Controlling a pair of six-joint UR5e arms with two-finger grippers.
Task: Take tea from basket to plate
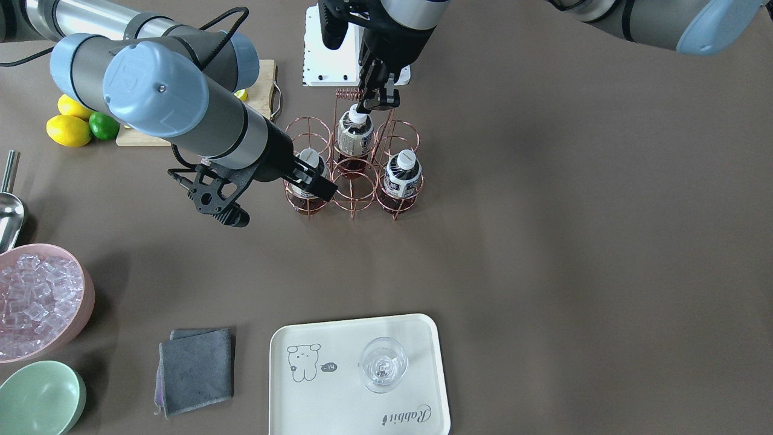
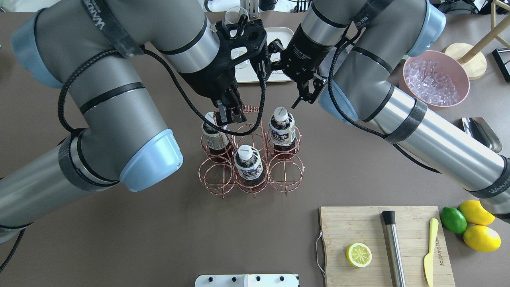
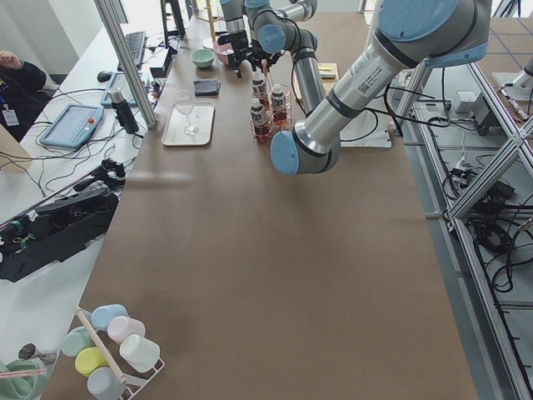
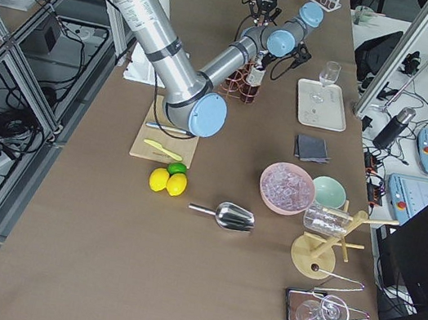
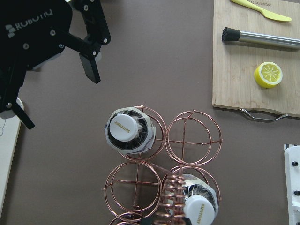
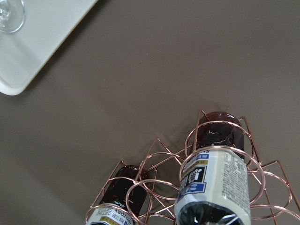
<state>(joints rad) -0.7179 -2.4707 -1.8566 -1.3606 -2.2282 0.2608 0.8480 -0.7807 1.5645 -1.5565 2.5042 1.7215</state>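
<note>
The tea [image 1: 354,134], a dark bottle with a pale beige label and white cap, stands in a back cell of the copper wire basket [image 1: 355,193], also seen from overhead [image 2: 213,137]. My left gripper [image 1: 377,103] is just above it and looks shut on the end of the basket's coiled handle [image 2: 249,108]. My right gripper [image 1: 317,181] is open and empty, level with the bottle tops beside a blue-and-white labelled bottle [image 2: 282,129]. Another such bottle [image 2: 249,162] stands in a front corner cell. The cream plate [image 1: 338,338] lies apart from the basket, on the operators' side.
A wine glass [image 1: 383,364] stands on the plate. A grey cloth [image 1: 196,368], a green bowl [image 1: 39,396] and a pink bowl of ice [image 1: 39,299] lie beside it. A cutting board [image 2: 386,243] carries a lemon half, a muddler and a knife. Lemons and a lime [image 2: 452,220] lie beside the board.
</note>
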